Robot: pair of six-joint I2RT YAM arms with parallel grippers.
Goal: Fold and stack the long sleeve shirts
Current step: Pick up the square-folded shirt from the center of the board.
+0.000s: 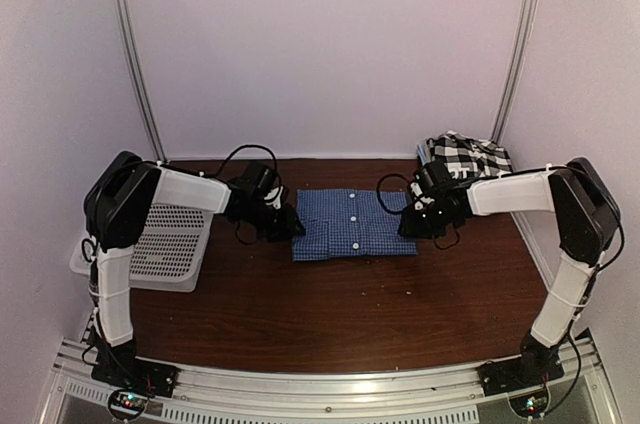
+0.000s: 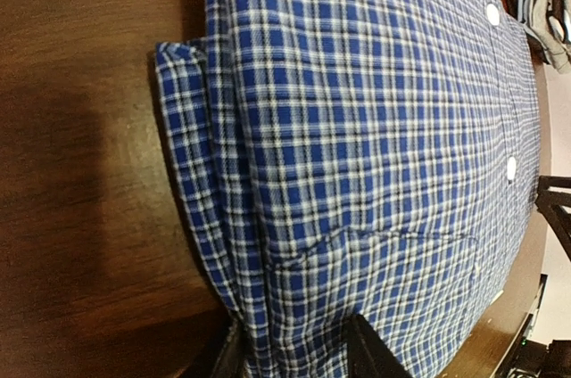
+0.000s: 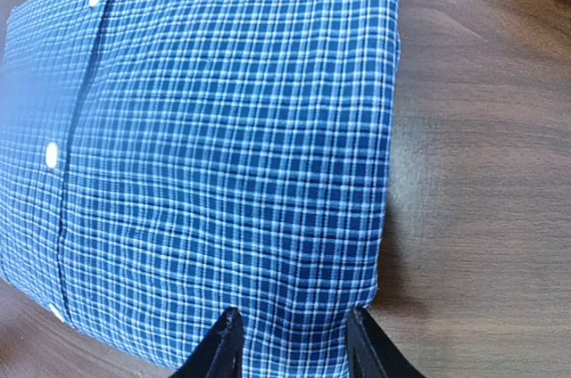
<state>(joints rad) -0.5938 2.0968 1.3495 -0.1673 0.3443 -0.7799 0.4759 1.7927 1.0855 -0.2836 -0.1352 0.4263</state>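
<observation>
The blue fine-checked shirt (image 1: 355,224) lies folded into a flat rectangle at the middle of the table, button placket up. My left gripper (image 1: 293,226) is at its left edge and my right gripper (image 1: 405,227) at its right edge. In the left wrist view the left gripper (image 2: 293,351) is open, its fingers straddling the shirt's (image 2: 375,146) folded edge. In the right wrist view the right gripper (image 3: 293,342) is open over the shirt's (image 3: 223,146) right edge. The black-and-white checked shirt (image 1: 467,154) lies folded on a stack at the back right.
A white mesh basket (image 1: 170,239) stands at the left edge of the table beside my left arm. The dark wood table (image 1: 330,309) is walled by white panels at the back and sides.
</observation>
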